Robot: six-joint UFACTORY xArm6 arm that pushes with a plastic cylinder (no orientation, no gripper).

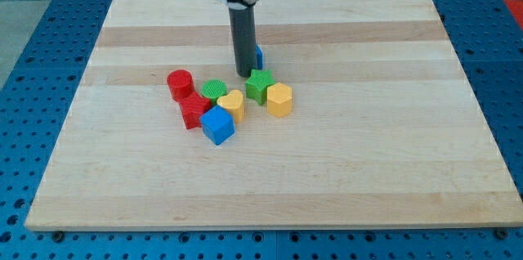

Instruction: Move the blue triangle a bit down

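blue block (pixel 259 56) mostly hidden behind the rod, only a sliver showing at the rod's right, shape not readable, red block (pixel 194 112) partly covered by the blue cube (pixel 217 126), arm cut off by the view's top

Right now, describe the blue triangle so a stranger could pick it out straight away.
On the wooden board, find the dark rod coming down from the view's top; my tip ends above the block cluster. The blue triangle peeks out right of the rod, mostly hidden, above the green star, unlike the blue cube lower down.

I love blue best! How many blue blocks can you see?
2. A blue cube sits at the bottom of the cluster. A blue block, mostly hidden behind the rod just above my tip, peeks out; others could be hidden.
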